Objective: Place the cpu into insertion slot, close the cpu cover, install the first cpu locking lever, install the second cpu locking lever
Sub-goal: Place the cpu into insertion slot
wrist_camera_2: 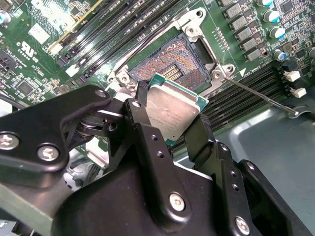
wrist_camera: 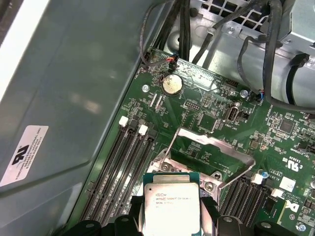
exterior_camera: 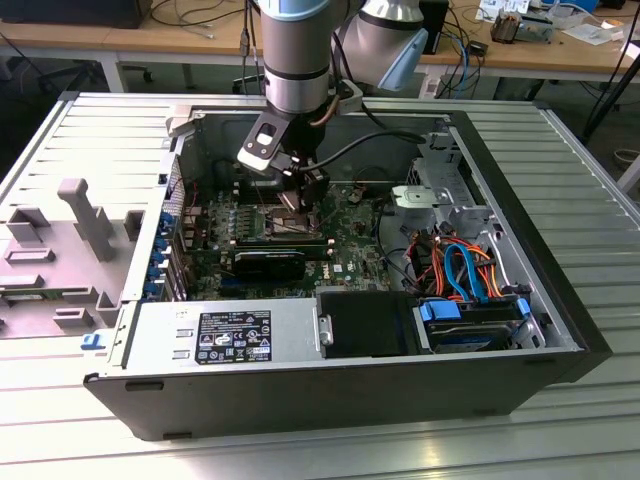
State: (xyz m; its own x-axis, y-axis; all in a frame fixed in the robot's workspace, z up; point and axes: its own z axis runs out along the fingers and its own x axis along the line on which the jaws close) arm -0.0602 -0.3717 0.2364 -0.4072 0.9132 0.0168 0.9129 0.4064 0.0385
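Exterior view, gripper: the gripper [exterior_camera: 298,190] hangs low inside the open computer case [exterior_camera: 540,250], just above the motherboard [exterior_camera: 360,225].
Exterior view, cpu: too small here to tell apart from the fingers.
Second wrist view, cpu: the cpu [wrist_camera_2: 172,110] is clamped by two opposite edges between the black fingers [wrist_camera_2: 142,128], grey top facing the camera.
Second wrist view, gripper: the gripper [wrist_camera_2: 170,118] is closed on the chip, and it looks like a firm pinch.
Second wrist view, insertion slot: the insertion slot [wrist_camera_2: 170,64] lies bare, its pin field showing; the chip is near it and apart from it, tilted to the socket from this angle.
Second wrist view, lever: one locking lever [wrist_camera_2: 256,93] stands swung out from the socket corner.
First wrist view, cpu: the cpu [wrist_camera: 170,201] sits between the fingertips, just short of the socket.
First wrist view, cpu cover: the cpu cover [wrist_camera: 221,148] is tipped up and open beyond the chip, with thin lever rods [wrist_camera: 170,142] beside it.
Step in hand: placing the chip; cover and both levers are not yet done, by my reading.
What it calls for: squaring the chip's edges to the socket rim and lowering it flat and gently, since bent pins are the risk.
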